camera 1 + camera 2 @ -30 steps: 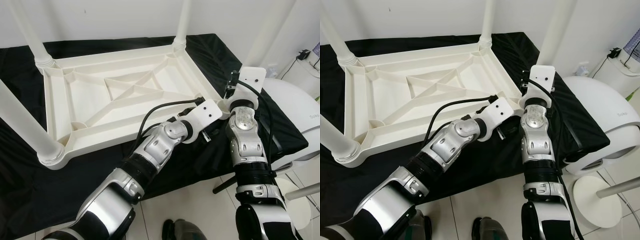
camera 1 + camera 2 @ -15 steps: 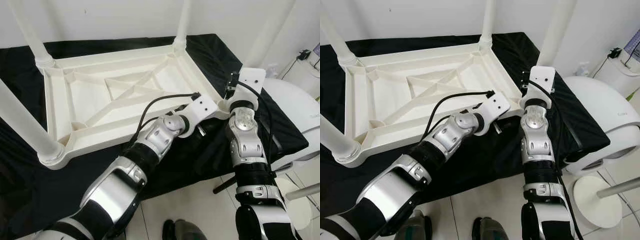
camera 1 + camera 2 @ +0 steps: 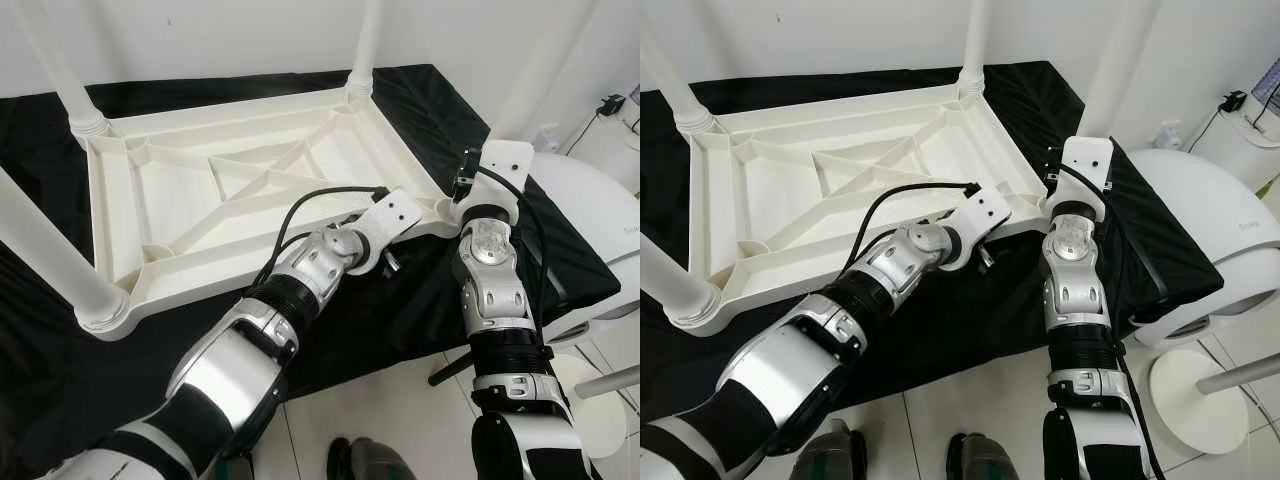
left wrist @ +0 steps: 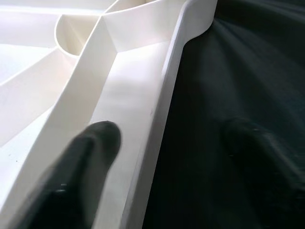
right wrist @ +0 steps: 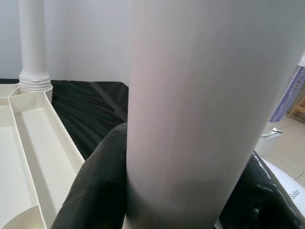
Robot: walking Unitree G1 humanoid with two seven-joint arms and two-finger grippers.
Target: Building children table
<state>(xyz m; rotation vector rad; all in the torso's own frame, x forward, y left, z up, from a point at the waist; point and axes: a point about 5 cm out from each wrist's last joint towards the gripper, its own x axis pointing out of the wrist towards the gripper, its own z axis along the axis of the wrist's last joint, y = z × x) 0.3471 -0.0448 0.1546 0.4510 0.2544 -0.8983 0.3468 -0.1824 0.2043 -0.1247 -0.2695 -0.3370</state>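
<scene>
Tabletop (image 3: 200, 200) lies inverted on black cloth (image 3: 420, 310). We see right gripper (image 5: 181, 191) clamped on upright fourth leg (image 5: 190, 95) at near-right corner; left gripper (image 4: 162, 152), fingers apart, straddles adjacent rim.

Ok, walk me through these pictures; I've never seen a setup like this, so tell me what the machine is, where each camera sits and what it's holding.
This is a humanoid robot with two silver arms, assembling a child's table. The two wide pictures come from cameras in its head, looking down. A white plastic tabletop lies upside down on a black cloth, with legs already standing in three corners. The two close-up pictures come from cameras on the wrists. The left gripper straddles the tabletop's near rim, one finger inside and one outside, apart from it. The right gripper is shut on the fourth table leg, holding it upright at the near right corner.
</scene>
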